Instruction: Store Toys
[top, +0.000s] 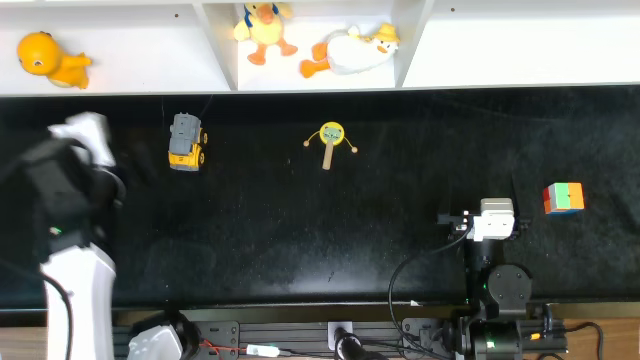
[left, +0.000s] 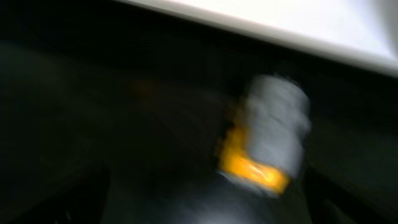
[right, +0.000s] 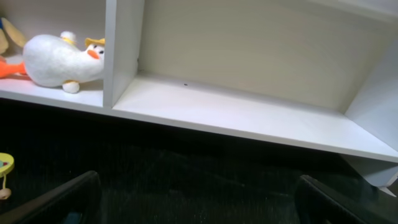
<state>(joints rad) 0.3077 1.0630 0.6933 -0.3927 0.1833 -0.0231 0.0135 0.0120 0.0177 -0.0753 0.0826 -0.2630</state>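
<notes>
The toy truck (top: 186, 142), grey over a yellow base, is sitting on the black counter (top: 260, 230) just beside the left gripper (top: 92, 135), on the side toward the right arm. The left wrist view is catching it blurred but close ahead. That gripper is wide open and holding nothing. Farther out past the truck, a yellow rattle drum (top: 331, 142) with a wooden handle is lying on the counter, well apart from both grippers. A coloured cube (top: 563, 198) is resting near the right arm, on its outer side. Beyond both grippers a white shelf (top: 500, 70) is running along the counter's far edge: an orange duck (top: 50, 58) in the left compartment, a yellow duck plush (top: 265, 30) and a white duck plush (top: 350, 50) in the middle one. The right gripper (right: 198, 186) is standing wide open, holding nothing, and facing the right compartment, with the divider wall (right: 121, 50) and the white plush off to one side.
</notes>
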